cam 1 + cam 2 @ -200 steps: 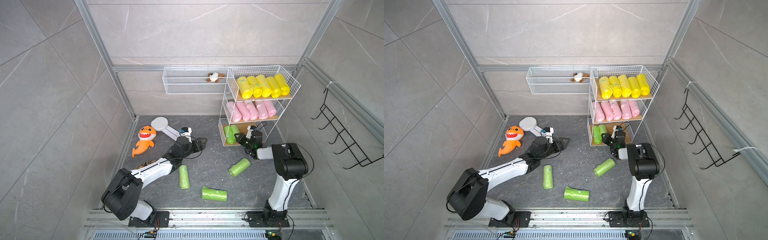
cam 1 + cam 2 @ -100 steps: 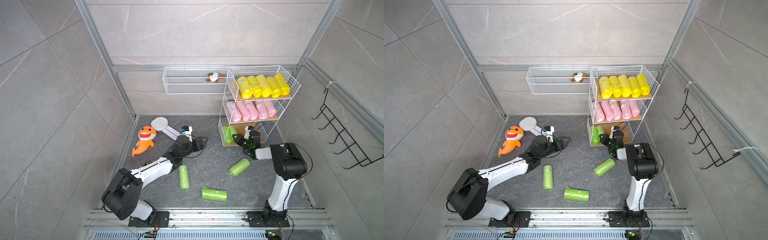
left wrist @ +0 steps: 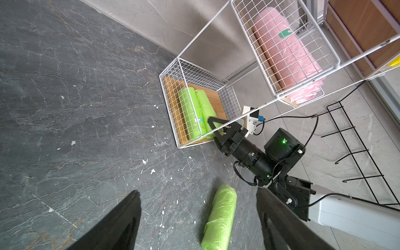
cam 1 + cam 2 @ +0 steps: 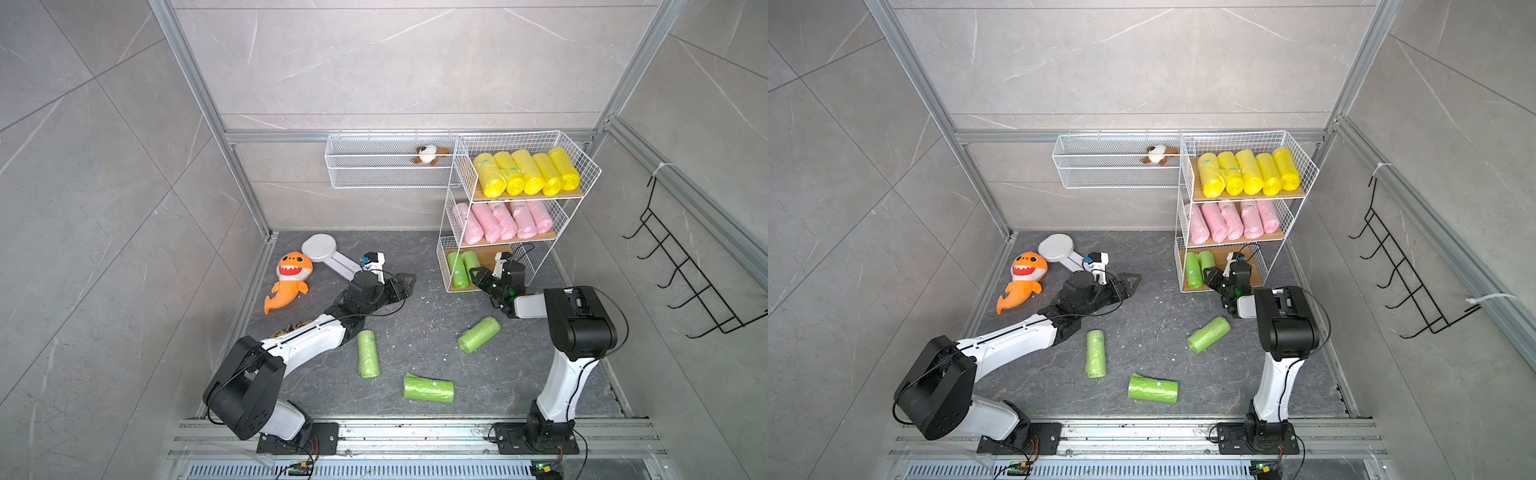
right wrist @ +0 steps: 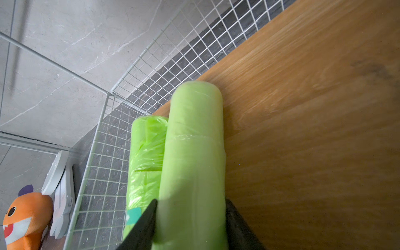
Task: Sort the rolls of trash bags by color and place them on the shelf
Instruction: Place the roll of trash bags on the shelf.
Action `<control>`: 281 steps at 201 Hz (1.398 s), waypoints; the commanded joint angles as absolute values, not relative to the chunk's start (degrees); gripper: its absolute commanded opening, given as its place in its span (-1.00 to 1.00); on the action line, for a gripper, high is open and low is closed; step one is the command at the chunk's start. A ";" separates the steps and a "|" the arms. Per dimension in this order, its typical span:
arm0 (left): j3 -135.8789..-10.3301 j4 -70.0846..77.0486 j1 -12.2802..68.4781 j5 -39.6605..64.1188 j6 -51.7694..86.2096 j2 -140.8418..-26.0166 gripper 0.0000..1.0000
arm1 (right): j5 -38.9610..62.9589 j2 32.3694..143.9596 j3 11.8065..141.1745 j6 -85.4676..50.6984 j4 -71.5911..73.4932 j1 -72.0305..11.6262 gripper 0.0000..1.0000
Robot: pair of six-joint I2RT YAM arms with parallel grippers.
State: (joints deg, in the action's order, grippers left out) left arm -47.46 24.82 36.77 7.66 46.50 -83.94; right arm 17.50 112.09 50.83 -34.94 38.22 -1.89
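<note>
Sorting nears its end: in both top views the right claw reaches into the bottom tier of the shelf, right of centre, with yellow rolls filling the top tier and pink rolls the middle. Three green rolls lie loose on the dark floor below. The diagonal roll sits just under the right arm's wrist and is plainly nearer that arm. The centre roll, its long axis running up the frame, lies beside the left forearm, and the front roll lies crosswise at lower centre. In the left wrist view the left claw is spread wide and empty. In the right wrist view the right claw's jaws press both sides of the placed roll, which rests on the wooden board against a neighbour roll. Its long axis points straight away from the claw, so any withdrawal should run back along it.
</note>
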 commanded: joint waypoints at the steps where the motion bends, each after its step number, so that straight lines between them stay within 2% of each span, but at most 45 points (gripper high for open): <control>1: -48.03 25.50 37.02 7.39 46.03 -83.23 0.72 | 19.13 112.05 52.96 -34.53 38.58 -2.00 -0.07; 61: -48.12 25.91 37.08 7.78 46.58 -83.85 0.73 | 19.52 112.94 52.92 -33.81 37.71 -3.64 -0.06; 132: -47.60 25.47 37.09 7.56 46.29 -83.32 0.73 | 15.99 108.03 50.29 -31.27 35.51 -1.65 0.25; 186: -47.02 23.84 37.08 7.47 45.32 -83.19 0.73 | 14.90 102.94 47.32 -30.68 35.38 -0.18 0.32; 216: -46.84 16.79 37.04 4.77 41.82 -81.74 0.74 | 14.96 97.11 43.52 -31.33 36.02 -0.18 0.33; 252: -45.22 1.77 37.07 -4.49 36.30 -75.51 0.75 | 14.69 87.63 37.02 -32.50 35.87 -0.74 0.34; 281: -42.22 -7.75 37.01 -9.75 37.82 -70.54 0.75 | 13.13 79.24 31.90 -31.31 32.26 -3.62 0.33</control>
State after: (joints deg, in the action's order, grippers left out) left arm -44.12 3.55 36.77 -3.01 39.40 -74.98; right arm 14.55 85.36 35.62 -31.94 35.73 -1.17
